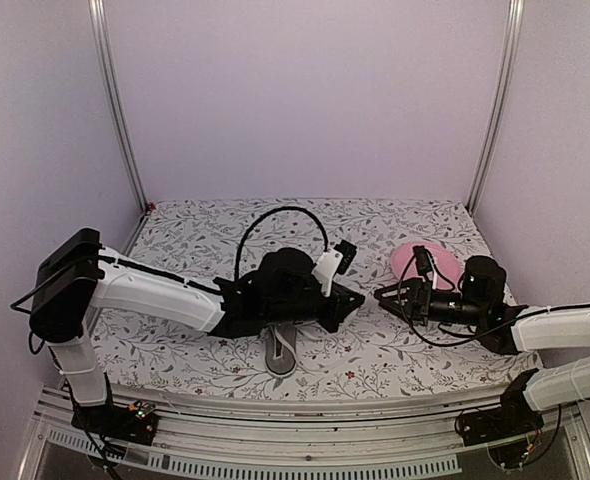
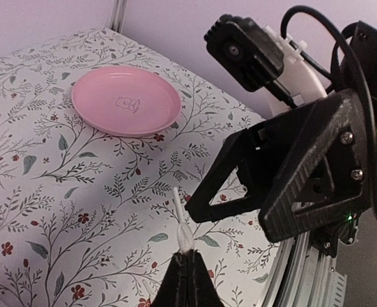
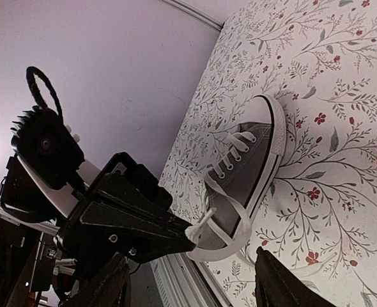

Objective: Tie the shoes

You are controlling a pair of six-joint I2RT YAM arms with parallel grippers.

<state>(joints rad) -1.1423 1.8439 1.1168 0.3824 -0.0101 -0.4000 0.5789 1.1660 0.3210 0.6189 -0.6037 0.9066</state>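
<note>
Overhead, the grey sneaker (image 1: 280,354) lay on the worktop (image 1: 195,225) under the left arm (image 1: 155,290), to the left of the left gripper's fingers, which faced the right gripper (image 1: 383,295). At the left wrist, that gripper was clamped on a white lace (image 2: 181,231). At the right wrist, its gripper gaped empty, with the sneaker beyond.
</note>
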